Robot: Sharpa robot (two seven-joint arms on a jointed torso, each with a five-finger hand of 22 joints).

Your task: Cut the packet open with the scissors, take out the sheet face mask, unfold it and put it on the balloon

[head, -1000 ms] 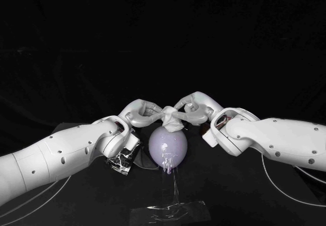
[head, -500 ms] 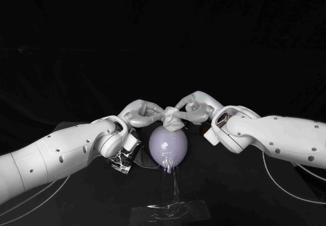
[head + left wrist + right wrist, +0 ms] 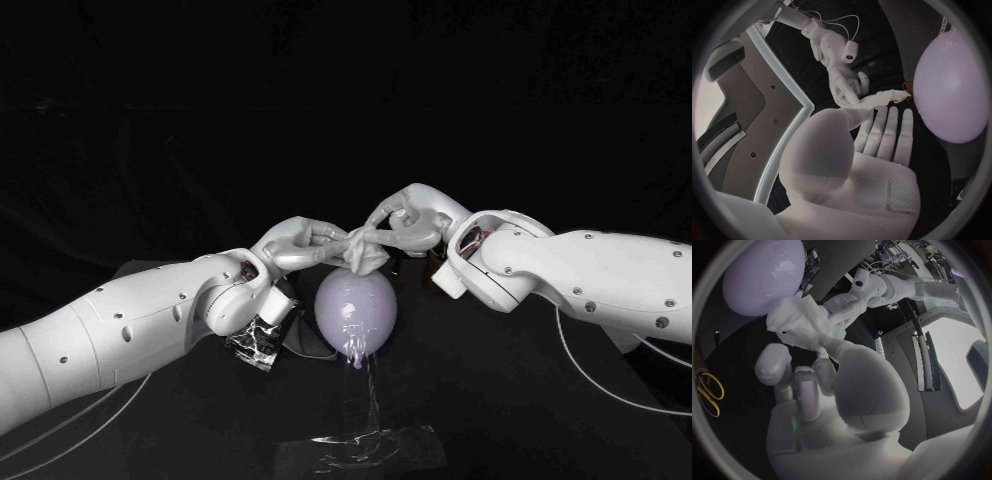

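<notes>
A lilac balloon (image 3: 353,308) stands upright on a clear stand (image 3: 361,445) at the table's middle. Just above its top hangs the white sheet face mask (image 3: 365,253), bunched and crumpled, just clear of the balloon's crown. My left hand (image 3: 300,245) pinches the mask's left side and my right hand (image 3: 405,222) pinches its right side, a little higher. In the left wrist view the mask (image 3: 879,100) stretches from my left hand (image 3: 879,137) to the right hand (image 3: 845,82), beside the balloon (image 3: 951,95). The right wrist view shows the mask (image 3: 801,322) in front of the balloon (image 3: 764,275).
The cut silver packet (image 3: 260,340) lies on the black table under my left wrist. Yellow-handled scissors (image 3: 707,390) stand in a brown holder, seen in the right wrist view. White cables trail along the table beside both arms.
My right hand has barely moved. My left hand has risen slightly. The balloon has not moved.
</notes>
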